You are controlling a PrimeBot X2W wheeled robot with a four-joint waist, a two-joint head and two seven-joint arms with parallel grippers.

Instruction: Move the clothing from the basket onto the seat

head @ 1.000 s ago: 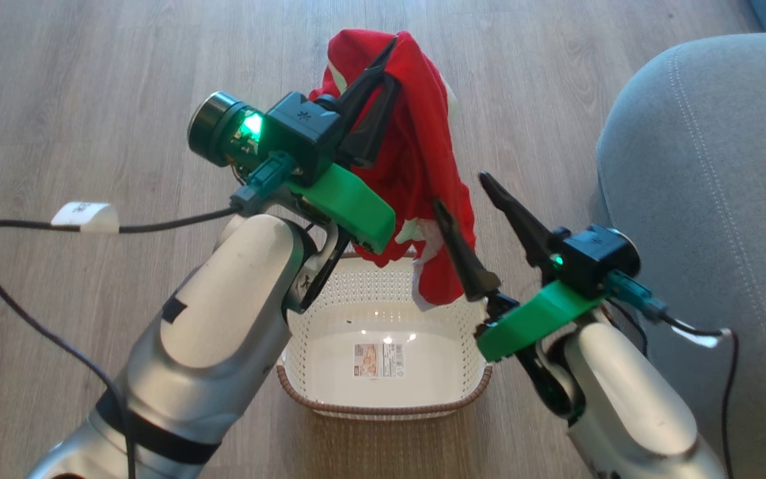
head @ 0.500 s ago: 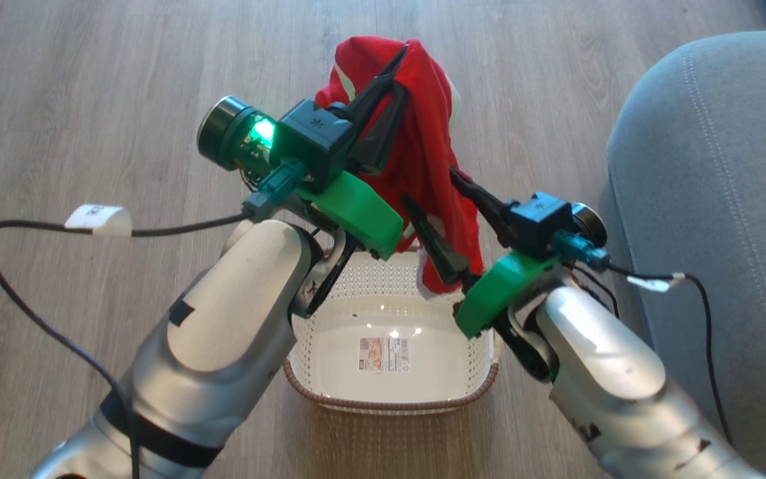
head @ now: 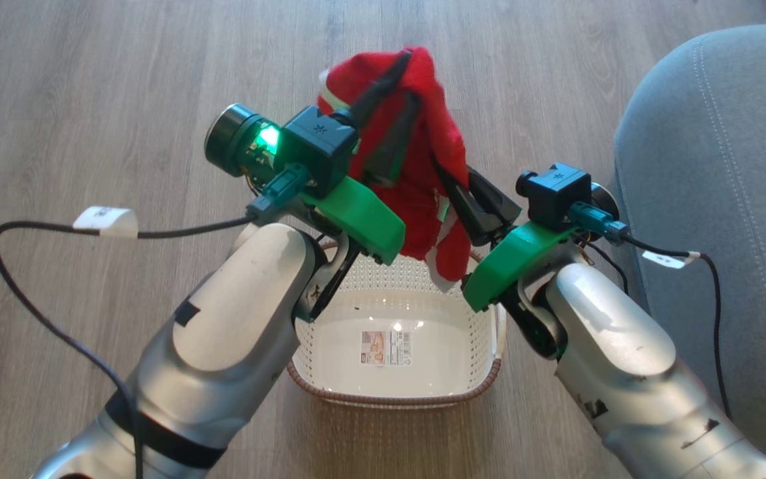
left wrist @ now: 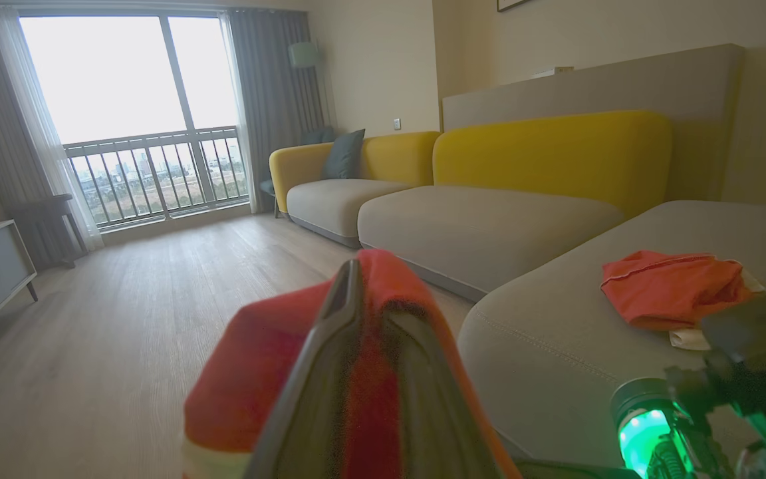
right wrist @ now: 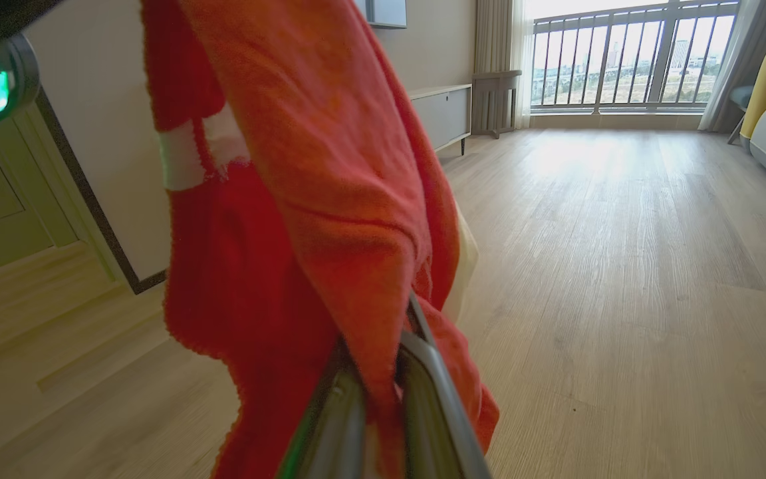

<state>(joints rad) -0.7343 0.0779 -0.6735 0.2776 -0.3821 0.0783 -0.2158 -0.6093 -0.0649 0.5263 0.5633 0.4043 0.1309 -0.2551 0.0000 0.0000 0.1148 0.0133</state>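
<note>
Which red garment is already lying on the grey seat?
The crumpled red garment resting on the seat cushion. The other red garment hangs in the air, pinched by the right gripper above the basket.

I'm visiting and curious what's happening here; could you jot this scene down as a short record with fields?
Held item: red garment, hanging above the basket
Left gripper: up high, garment's top draped over and between its fingers
Right gripper: shut on the garment's lower part
Basket: on the wooden floor, only a label visible inside
Seat: grey cushion at the robot's right, second red garment lying on it
</note>
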